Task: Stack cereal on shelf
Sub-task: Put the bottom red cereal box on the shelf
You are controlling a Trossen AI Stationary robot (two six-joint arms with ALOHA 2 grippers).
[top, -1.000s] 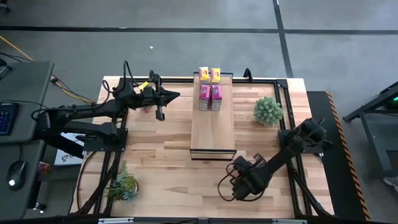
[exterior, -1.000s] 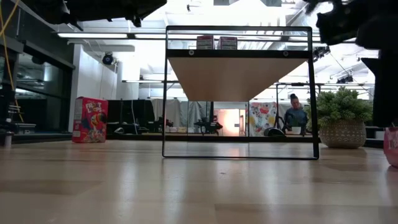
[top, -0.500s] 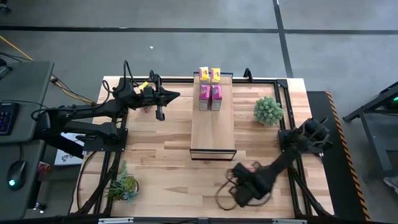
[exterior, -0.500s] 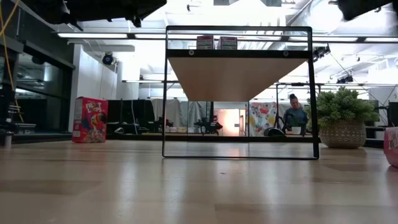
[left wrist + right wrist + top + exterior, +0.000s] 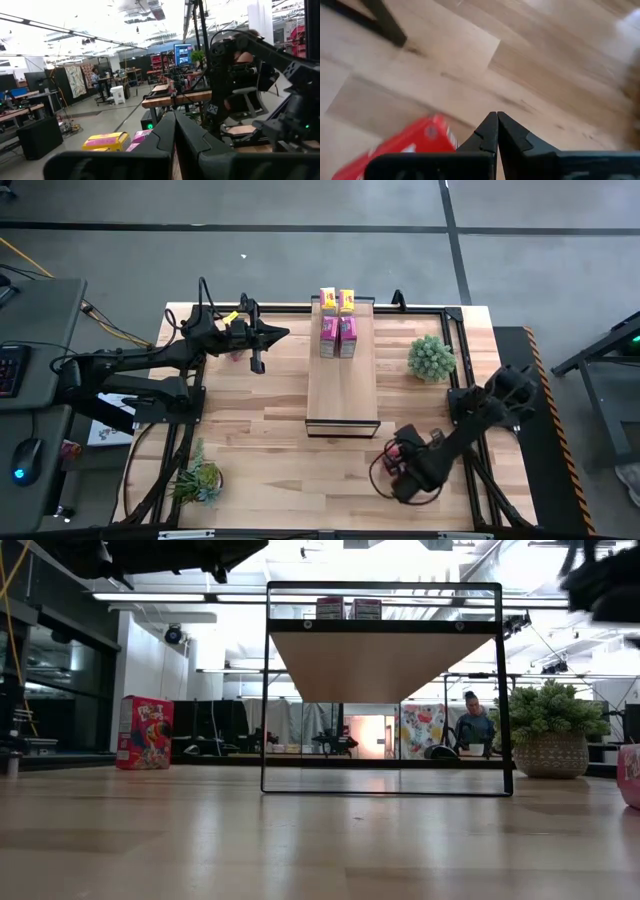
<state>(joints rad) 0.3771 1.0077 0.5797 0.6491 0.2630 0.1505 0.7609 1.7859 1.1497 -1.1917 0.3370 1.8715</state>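
From my station, the small red cardboard cereal box (image 5: 402,145) is cut off by the right wrist picture's edge, its print smeared unreadable. In the low view I see a blurred dark arm (image 5: 605,585) at the corner, and a pink box (image 5: 630,775) half cropped (label illegible from here).

Setting: open-plan robotics lab / workshop hall.

Behind the wooden table (image 5: 300,840), workbenches (image 5: 172,97), a lit monitor (image 5: 183,52) and hung patterned cloths (image 5: 423,730) are seen; strip lights and exposed ducting overhead. A seated person (image 5: 474,725) is visible beyond the table's far edge.
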